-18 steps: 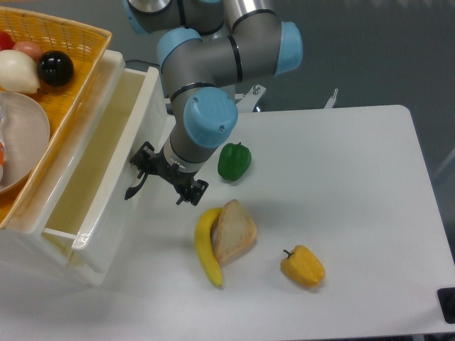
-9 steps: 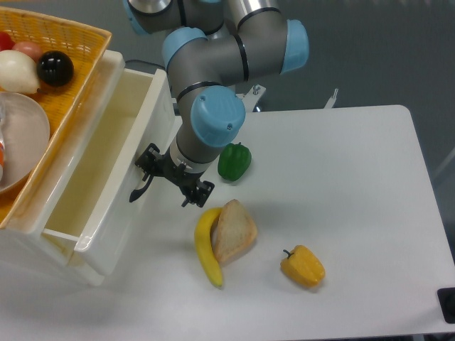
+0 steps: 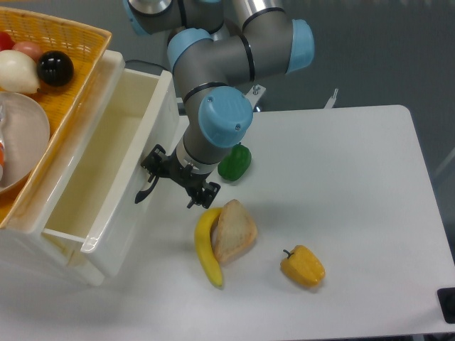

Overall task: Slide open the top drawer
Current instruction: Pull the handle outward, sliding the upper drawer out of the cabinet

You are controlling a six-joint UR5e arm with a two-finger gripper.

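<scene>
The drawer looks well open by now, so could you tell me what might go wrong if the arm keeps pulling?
1. The gripper sits at the black handle and is heading toward the banana and bread; further travel should pass above them.
2. The green pepper lies well below the wrist and should not be pushed aside.
3. The top drawer already juts far out; pulling on might drag it off its runners, though how much slide remains is hidden.

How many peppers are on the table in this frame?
2. A green pepper sits behind the robot arm, partly hidden by it. A yellow pepper lies toward the front, right of the banana and bread.
</scene>
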